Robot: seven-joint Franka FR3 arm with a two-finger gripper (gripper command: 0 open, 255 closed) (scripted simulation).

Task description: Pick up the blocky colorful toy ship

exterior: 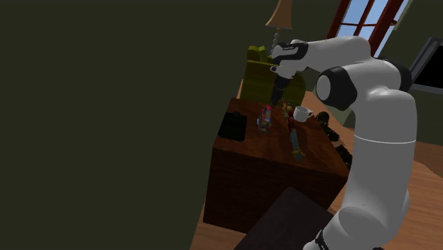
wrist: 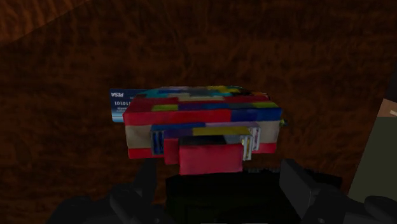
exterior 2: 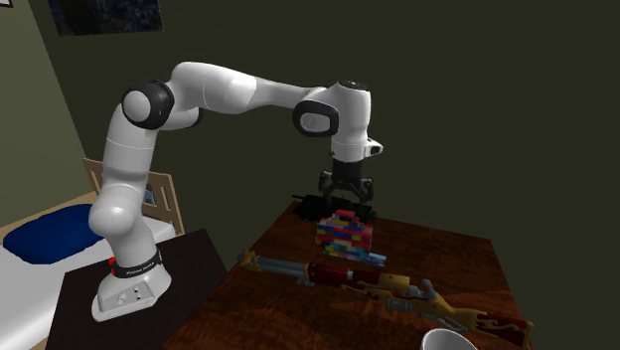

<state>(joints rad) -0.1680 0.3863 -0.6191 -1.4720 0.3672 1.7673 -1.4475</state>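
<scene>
The toy ship (exterior 2: 345, 234) is a blocky stack of red, blue, yellow and green bricks standing on the dark wooden table (exterior 2: 447, 249). In the shoulder view the toy ship (exterior: 265, 117) sits near the table's far side. My black gripper (exterior 2: 348, 196) hangs straight above it, pointing down, a short gap over its top. In the wrist view the ship (wrist: 203, 124) lies just beyond the gripper (wrist: 216, 191). The fingers (wrist: 299, 184) stand apart on either side of the ship's red end without touching it. The gripper is open and holds nothing.
A blue card (wrist: 118, 105) lies by the ship. One long ornate toy lies across the table, with a white cup (exterior: 302, 113) beyond it. A black box (exterior: 232, 126) sits at the table's edge. A yellow armchair (exterior: 263, 64) stands behind.
</scene>
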